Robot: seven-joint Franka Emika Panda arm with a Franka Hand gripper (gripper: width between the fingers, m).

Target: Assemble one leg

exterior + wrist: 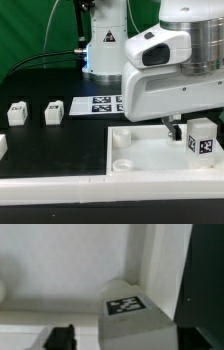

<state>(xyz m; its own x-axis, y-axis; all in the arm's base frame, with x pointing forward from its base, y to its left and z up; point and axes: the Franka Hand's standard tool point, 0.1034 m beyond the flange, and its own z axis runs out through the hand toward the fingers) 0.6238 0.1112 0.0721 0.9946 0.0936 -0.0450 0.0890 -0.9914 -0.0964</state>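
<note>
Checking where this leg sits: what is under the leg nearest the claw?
The leg stands on the white tray-like piece, near its raised edge. Whether a corner socket lies beneath it cannot be seen; the leg covers that spot. The claw is beside it.

Leg (203,137) at tray (150,160) corner (exterior view's right); marker board (100,103) behind

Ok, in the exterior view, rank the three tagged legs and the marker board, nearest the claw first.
1. Right leg, just beside the claw.
2. Marker board, mid-table, further back.
3. Middle leg, toward the exterior view's left.
4. Left leg, farthest to that side.
</note>
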